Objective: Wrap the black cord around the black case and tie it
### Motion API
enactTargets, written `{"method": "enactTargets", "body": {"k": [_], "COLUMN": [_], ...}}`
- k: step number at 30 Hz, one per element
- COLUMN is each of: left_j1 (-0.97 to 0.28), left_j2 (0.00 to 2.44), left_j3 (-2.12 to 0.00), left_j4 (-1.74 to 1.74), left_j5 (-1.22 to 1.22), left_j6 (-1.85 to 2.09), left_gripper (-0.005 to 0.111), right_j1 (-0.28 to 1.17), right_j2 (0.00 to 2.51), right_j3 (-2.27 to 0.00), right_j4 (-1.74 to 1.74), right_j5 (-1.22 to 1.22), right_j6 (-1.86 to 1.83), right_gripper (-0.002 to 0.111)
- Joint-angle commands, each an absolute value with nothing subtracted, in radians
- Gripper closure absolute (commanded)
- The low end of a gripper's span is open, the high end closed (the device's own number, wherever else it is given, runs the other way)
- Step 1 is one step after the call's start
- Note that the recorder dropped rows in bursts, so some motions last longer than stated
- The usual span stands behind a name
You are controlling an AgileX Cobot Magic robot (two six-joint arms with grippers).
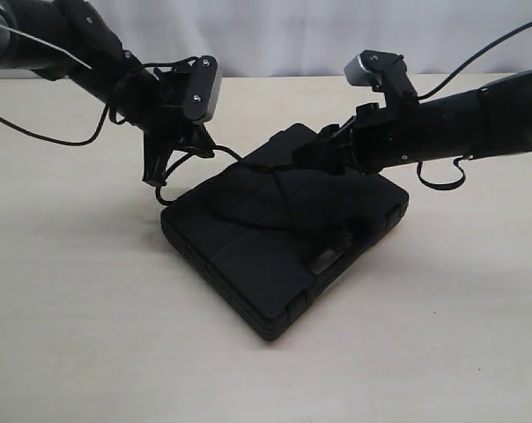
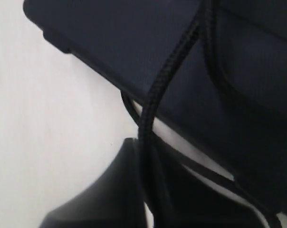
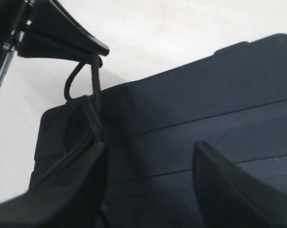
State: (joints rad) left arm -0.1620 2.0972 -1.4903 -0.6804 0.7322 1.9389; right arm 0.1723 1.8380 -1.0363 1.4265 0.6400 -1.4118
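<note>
Left gripper (image 1: 156, 176) pinching black cord (image 2: 150, 104), right gripper (image 3: 150, 152) spread above black case (image 1: 248, 256)

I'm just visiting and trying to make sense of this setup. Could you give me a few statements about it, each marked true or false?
1. The black case lies flat on the table. True.
2. The left gripper pinches the black cord. True.
3. The right gripper has its jaws squeezed shut. False: they stand apart, above the case.
4. The cord lies wholly on the table, clear of the case. False: it runs across the case.
</note>
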Motion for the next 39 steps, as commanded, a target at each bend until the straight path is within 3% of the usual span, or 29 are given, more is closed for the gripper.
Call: {"method": "enactTargets", "body": {"k": [1, 7, 15, 20, 29, 33, 39], "left_j1": [-0.163, -0.163, -0.163, -0.163, -0.163, -0.163, -0.163], "left_j2": [2.059, 2.056, 2.056, 2.056, 2.056, 2.056, 2.052], "left_j3": [-1.489, -1.489, -1.489, -1.489, -1.489, -1.489, -1.489], "left_j4": [-0.798, -0.831, -0.830, -0.829, -0.822, -0.824, -0.831], "left_j5": [0.813, 0.888, 0.913, 0.923, 0.920, 0.924, 0.910], "left_j6": [1.965, 1.965, 1.965, 1.965, 1.965, 1.965, 1.948], "left_gripper": [0.107, 0.107, 0.107, 0.107, 0.107, 0.107, 0.107], "right_j1": [0.070, -0.056, 0.027, 0.138, 0.212, 0.212, 0.212], "right_j2": [1.765, 1.670, 1.646, 1.648, 1.651, 1.651, 1.634], "right_j3": [-1.034, -1.034, -1.034, -1.034, -1.066, -1.066, -1.093], "right_j4": [1.267, 1.204, 1.159, 1.109, 0.996, 0.996, 0.996], "right_j5": [0.632, 0.876, 1.046, 0.962, 0.968, 0.968, 0.954], "right_j6": [-1.228, -1.088, -0.951, -0.900, -0.792, -0.792, -0.775], "right_gripper": [0.047, 0.047, 0.048, 0.059, 0.079, 0.102, 0.104]}}
